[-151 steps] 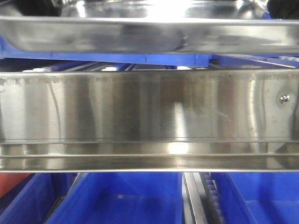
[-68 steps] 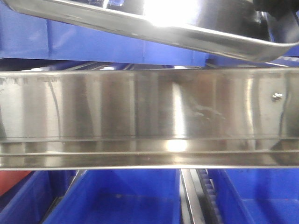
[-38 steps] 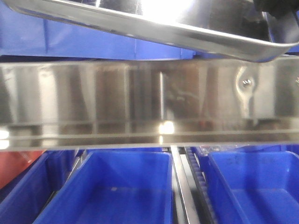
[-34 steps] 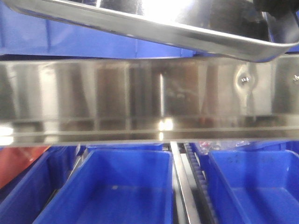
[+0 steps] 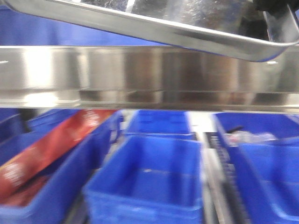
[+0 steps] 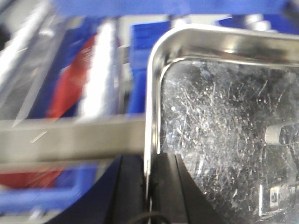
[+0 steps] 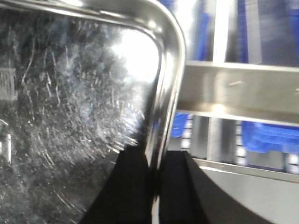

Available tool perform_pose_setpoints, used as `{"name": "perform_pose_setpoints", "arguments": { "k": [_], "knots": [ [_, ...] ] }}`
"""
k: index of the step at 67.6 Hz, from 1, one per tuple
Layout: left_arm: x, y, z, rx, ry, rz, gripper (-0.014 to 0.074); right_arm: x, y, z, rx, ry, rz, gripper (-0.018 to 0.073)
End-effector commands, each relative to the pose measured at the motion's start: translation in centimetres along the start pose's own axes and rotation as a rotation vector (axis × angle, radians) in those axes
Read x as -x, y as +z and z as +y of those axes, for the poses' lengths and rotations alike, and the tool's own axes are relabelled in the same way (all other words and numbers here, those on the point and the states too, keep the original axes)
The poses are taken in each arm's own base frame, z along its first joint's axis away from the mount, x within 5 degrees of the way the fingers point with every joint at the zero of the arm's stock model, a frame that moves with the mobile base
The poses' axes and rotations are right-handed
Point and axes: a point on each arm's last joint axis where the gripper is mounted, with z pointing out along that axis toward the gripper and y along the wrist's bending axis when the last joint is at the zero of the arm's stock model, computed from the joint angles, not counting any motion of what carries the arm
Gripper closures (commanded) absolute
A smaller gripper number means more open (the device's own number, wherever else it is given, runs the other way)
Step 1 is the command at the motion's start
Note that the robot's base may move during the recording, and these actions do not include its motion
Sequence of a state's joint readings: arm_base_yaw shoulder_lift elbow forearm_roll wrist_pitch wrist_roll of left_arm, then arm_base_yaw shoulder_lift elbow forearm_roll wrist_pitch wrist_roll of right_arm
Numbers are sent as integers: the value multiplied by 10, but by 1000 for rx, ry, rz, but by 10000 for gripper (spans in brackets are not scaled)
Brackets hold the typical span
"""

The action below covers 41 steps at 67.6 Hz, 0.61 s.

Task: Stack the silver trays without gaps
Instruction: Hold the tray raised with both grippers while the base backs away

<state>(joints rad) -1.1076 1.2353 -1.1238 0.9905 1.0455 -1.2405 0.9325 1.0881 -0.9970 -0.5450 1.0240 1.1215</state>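
rows of blue bins fill the lower front view, with a red packet lying in the one at eight o'clock. a brushed steel rail crosses the middle. at twelve o'clock a silver tray hangs tilted, its three o'clock end lower and overlapping the rail's top edge.

left wrist view: the left gripper has its black fingers pinched on the tray's rim at six o'clock, and the scratched floor spreads toward three o'clock.

right wrist view: the right gripper is clamped on the rim at six o'clock too. the tray fills nine o'clock, with the rail and bins blurred at three o'clock.
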Motion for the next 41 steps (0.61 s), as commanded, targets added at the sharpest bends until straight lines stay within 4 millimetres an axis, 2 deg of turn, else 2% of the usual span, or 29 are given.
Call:
{"name": "perform_pose_setpoints", "arguments": {
  "k": [1,41],
  "knots": [
    [6,-5,1,-15,14,-52,607,2,-2,2,23,-29,-25,574],
    [6,-5,1,-15,14,-52,607,2,-2,2,23,-29,-25,574]
  ]
}}
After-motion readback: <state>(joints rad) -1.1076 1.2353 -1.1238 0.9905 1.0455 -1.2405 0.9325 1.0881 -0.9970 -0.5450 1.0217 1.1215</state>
